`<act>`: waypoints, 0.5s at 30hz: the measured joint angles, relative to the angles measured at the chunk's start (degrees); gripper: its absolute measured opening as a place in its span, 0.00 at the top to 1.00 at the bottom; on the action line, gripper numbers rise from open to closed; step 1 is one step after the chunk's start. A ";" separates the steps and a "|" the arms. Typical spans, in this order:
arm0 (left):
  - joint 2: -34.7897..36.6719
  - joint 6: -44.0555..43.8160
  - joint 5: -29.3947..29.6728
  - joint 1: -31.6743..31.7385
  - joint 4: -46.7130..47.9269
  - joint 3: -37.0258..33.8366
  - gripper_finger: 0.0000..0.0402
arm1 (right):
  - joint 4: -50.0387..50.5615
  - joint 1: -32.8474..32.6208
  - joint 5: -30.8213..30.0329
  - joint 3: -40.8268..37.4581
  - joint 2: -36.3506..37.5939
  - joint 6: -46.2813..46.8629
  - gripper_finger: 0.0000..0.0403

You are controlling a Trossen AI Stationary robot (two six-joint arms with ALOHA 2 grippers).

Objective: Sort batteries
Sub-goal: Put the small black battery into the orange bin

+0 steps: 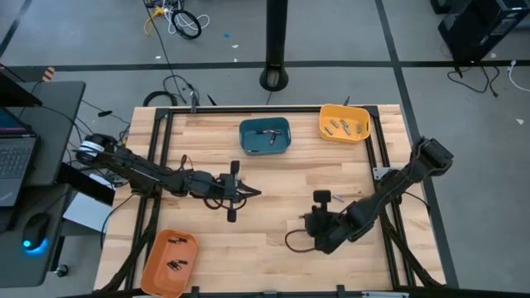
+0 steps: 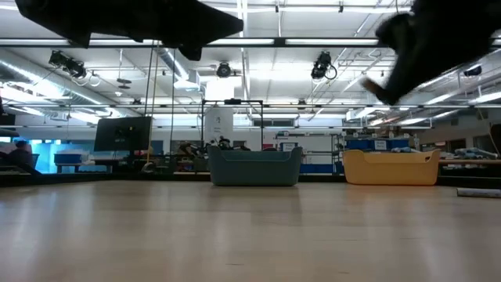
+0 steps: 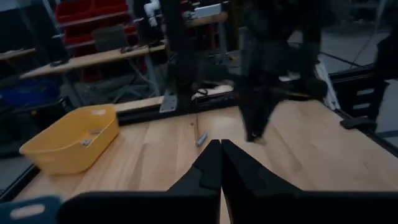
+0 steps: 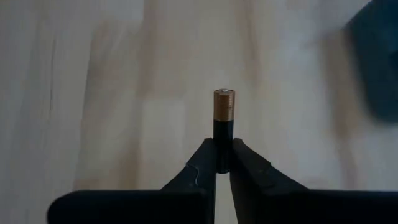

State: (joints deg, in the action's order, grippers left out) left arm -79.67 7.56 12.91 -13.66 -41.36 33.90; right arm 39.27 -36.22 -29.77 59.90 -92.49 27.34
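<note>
Table (image 1: 273, 186) carrying three bins (teal, yellow, orange); right gripper (image 4: 222, 163) fingers pinching one battery (image 4: 224, 121); left gripper (image 3: 221, 165) fingers pressing together.

Grey concrete floor (image 1: 348, 33) with dark seams; ceiling strip lights (image 2: 258, 41); desk with laptop (image 1: 15, 157) alongside.

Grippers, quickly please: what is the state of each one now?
Left gripper: shut, holding nothing.
Right gripper: shut on a battery.
</note>
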 joint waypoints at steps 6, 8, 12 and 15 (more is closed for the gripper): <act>-0.97 0.99 -1.44 0.01 -4.31 0.01 0.89 | -12.18 2.34 -7.59 0.02 5.20 -6.70 0.92; -0.97 0.45 -2.73 0.01 -5.71 0.01 0.84 | -18.19 3.40 -8.29 0.05 6.27 -10.34 0.92; -1.09 -1.65 -6.21 -0.01 -7.04 1.24 0.72 | -29.41 5.45 -8.39 0.11 6.94 -17.34 0.92; -2.36 -2.87 -6.63 -0.35 -7.02 3.25 0.64 | -34.53 6.70 -8.36 0.11 6.94 -20.17 0.92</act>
State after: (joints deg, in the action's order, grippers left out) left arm -82.03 4.69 6.28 -14.01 -48.37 37.15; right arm 4.74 -29.52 -38.13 60.01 -85.56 7.17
